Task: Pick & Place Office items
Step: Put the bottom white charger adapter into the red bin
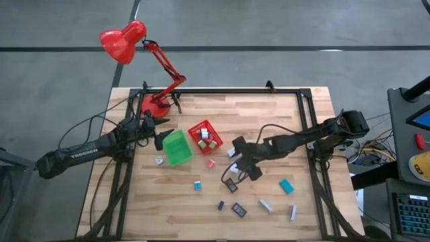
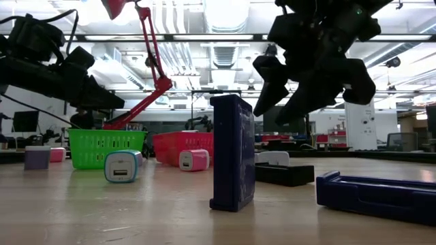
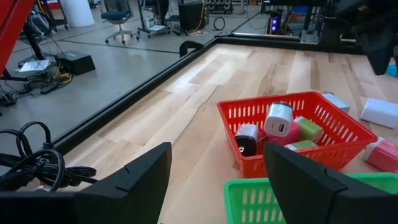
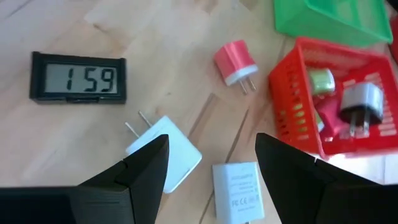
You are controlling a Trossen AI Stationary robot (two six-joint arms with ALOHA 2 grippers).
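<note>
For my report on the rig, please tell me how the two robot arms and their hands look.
Both arms are dark, jointed and slender. The left arm carries white lettering on its side and loose black cables run near it. The right arm has a black cable looping along it. The left hand and the right hand each end in two flat, black, angular fingers.

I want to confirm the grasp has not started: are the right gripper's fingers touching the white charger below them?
Apart. In the right wrist view the fingers stand open above the white charger, empty.
</note>
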